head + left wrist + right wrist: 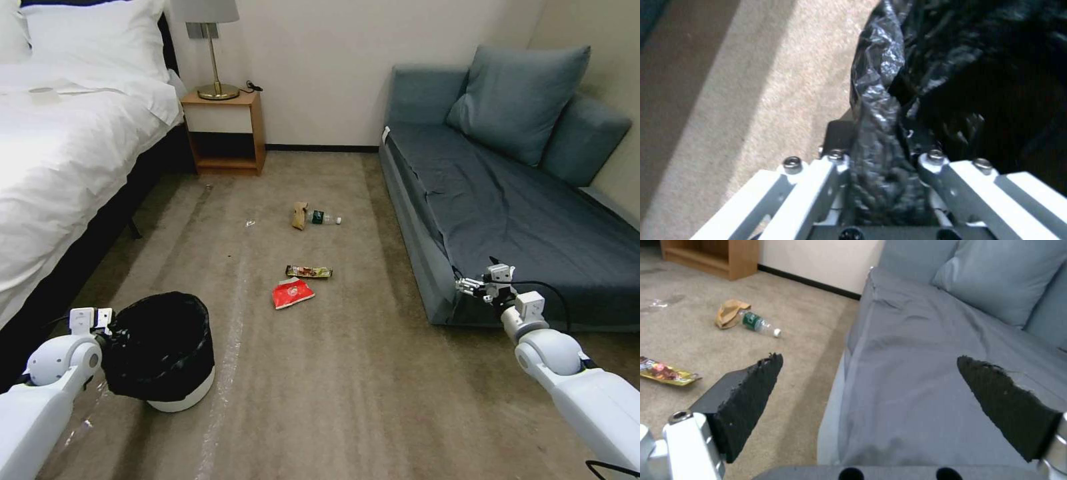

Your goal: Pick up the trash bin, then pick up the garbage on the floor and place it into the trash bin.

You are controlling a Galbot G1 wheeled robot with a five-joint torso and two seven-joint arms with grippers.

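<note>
Legible text: none. Bottle (pixel 756 325), ahead of the right gripper (pixel 869 373): green label, print unreadable. Wrapper (pixel 664 372): printing too small to read.

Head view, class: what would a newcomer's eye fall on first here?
The litter mid-carpet: a red snack bag, a yellow-brown wrapper and a bottle beside a tan wrapper. Next, the trash bin, its black liner rim pinched in the left gripper; the right gripper hangs open over the sofa's edge.

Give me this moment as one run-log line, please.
left tool: shut on trash bin rim | right tool: open, over sofa edge | garbage: on carpet, untouched
</note>
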